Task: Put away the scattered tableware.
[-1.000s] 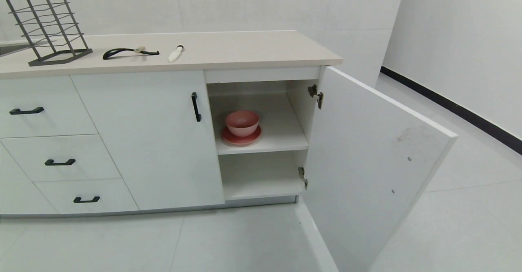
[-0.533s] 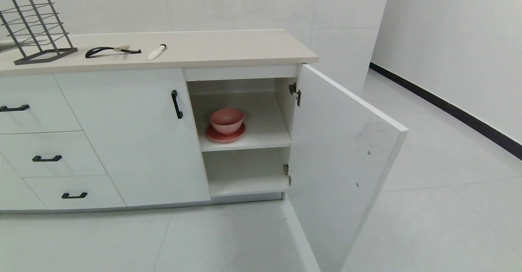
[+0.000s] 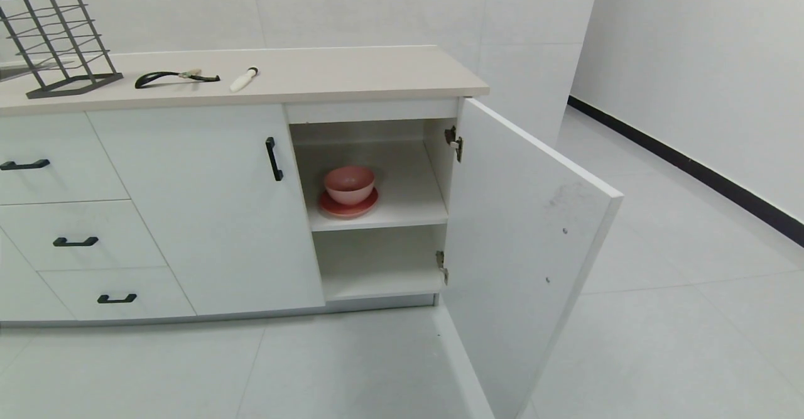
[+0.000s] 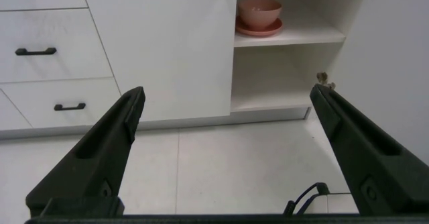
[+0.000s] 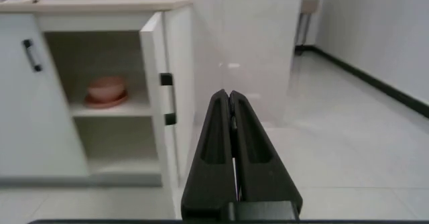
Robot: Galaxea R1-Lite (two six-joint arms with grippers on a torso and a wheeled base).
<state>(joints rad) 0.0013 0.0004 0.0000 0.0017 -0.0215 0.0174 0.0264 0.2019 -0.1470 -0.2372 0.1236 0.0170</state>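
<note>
A pink bowl (image 3: 349, 185) sits on a red plate (image 3: 347, 207) on the upper shelf (image 3: 408, 208) of the open cabinet; both also show as the bowl (image 4: 259, 12) and plate (image 4: 259, 29) in the left wrist view, and the bowl (image 5: 106, 88) in the right wrist view. On the countertop (image 3: 352, 70) lie a black-handled utensil (image 3: 174, 78) and a white-handled one (image 3: 243, 80). My left gripper (image 4: 224, 106) is open, low over the floor, facing the cabinet. My right gripper (image 5: 232, 103) is shut with nothing in it, out in front of the open door's edge (image 5: 153, 96).
The cabinet door (image 3: 521, 243) stands swung wide toward me on the right. A closed door (image 3: 213, 212) and drawers (image 3: 63, 218) lie to the left. A black wire rack (image 3: 59, 36) stands on the counter's far left. Bare tiled floor (image 3: 659, 318) spreads to the right.
The whole head view has shifted, so the camera moved: the cabinet now sits further left and slightly smaller. The bowl, plate and utensils have not moved on their surfaces.
</note>
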